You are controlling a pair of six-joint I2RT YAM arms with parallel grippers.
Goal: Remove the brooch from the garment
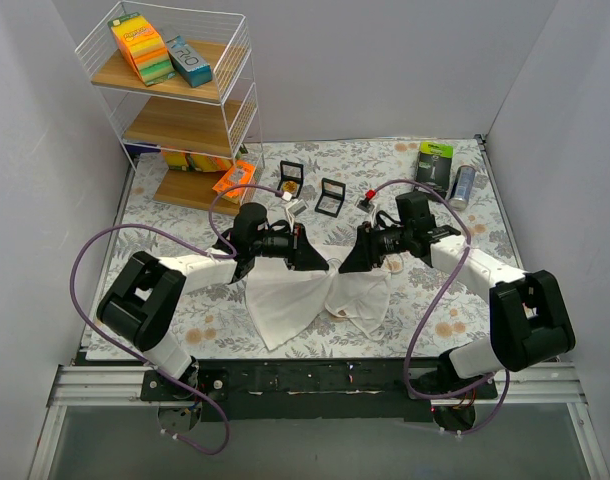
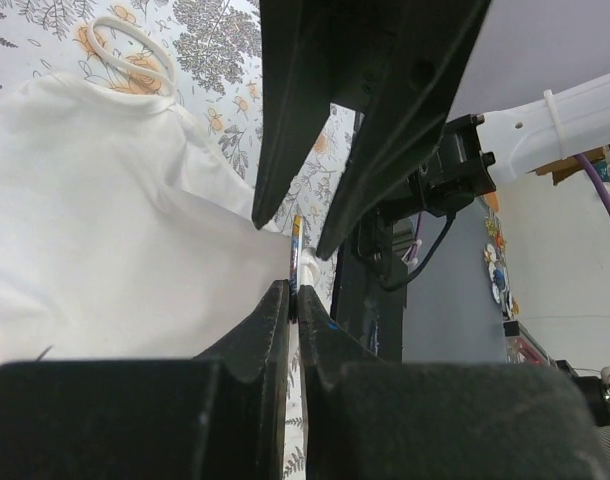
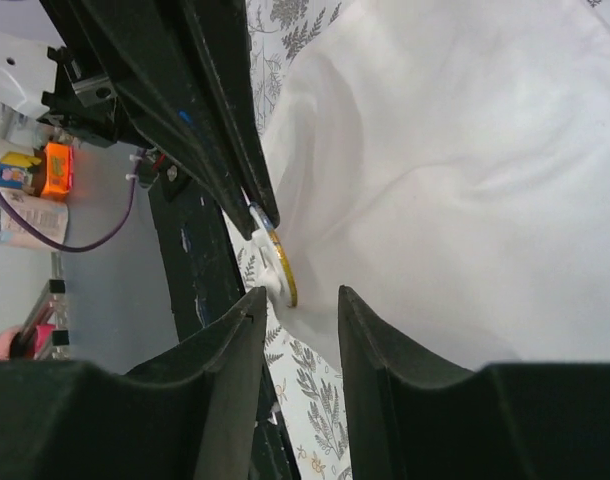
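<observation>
A white garment (image 1: pixel 285 300) lies bunched on the floral tablecloth at the middle of the table; it also shows in the left wrist view (image 2: pixel 105 200) and the right wrist view (image 3: pixel 445 150). A small round brooch with a gold rim (image 3: pixel 283 272) stands on edge at a raised fold of the cloth (image 2: pixel 296 262). My left gripper (image 1: pixel 325 263) is shut on the brooch's edge (image 2: pixel 293 290). My right gripper (image 1: pixel 348 263) faces it, open, with its jaws on either side of the brooch and the cloth behind it (image 3: pixel 300 295).
A wire shelf rack (image 1: pixel 175 100) with boxes stands at the back left. Two small open black boxes (image 1: pixel 291 177) (image 1: pixel 331 197), an orange packet (image 1: pixel 235 182), a green package (image 1: pixel 434 165) and a can (image 1: pixel 462 186) lie behind the arms.
</observation>
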